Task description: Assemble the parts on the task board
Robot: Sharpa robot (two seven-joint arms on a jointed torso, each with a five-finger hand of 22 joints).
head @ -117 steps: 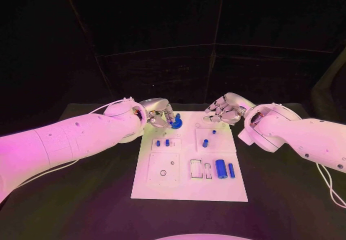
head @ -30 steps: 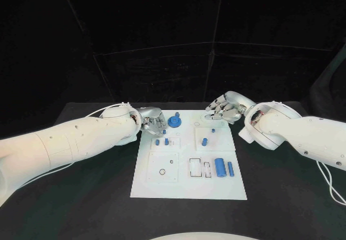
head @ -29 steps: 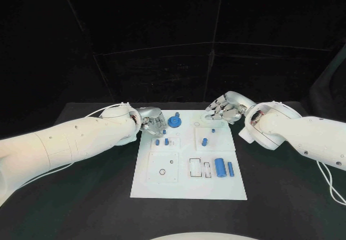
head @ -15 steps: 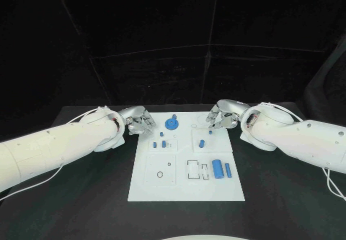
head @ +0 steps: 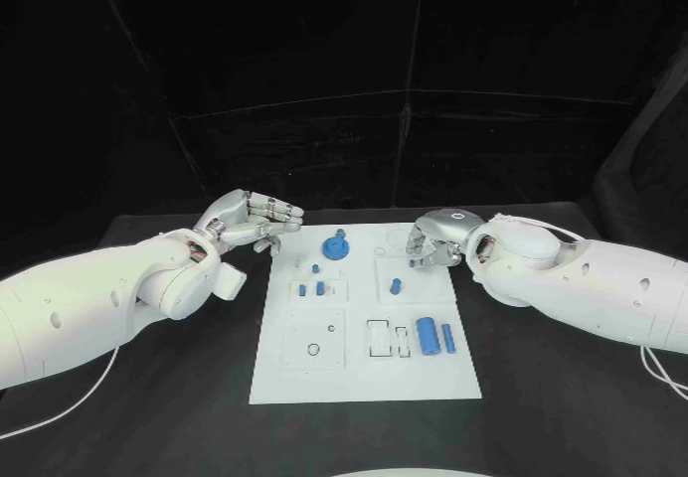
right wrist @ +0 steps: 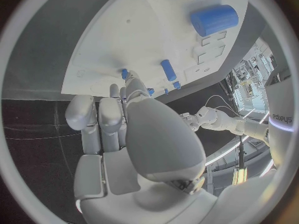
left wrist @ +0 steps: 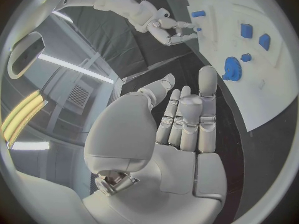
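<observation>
The task board point(head: 366, 328) lies on the black table point(head: 172, 397) between the two hands. The left hand point(head: 256, 219) hovers off the board's far left corner, fingers held close together and holding nothing. Just beside it on the board stands a blue gear-like part point(head: 336, 245) that looks seated on its post, and a little nearer the robot from that hand two small blue pegs point(head: 311, 290) stand in their holes.

The right hand point(head: 430, 245) is over the board's far right corner, fingers curled down towards a small blue peg point(head: 426, 261); whether it pinches that peg I cannot tell. A short blue part point(head: 393, 287) lies just beside this hand.

Well apart from both hands, at the near end, a thick blue cylinder point(head: 426, 335) and a slim blue pin point(head: 447, 339) lie loose beside empty slots point(head: 377, 338). By my judgement the far half is mostly assembled and the near half remains.
</observation>
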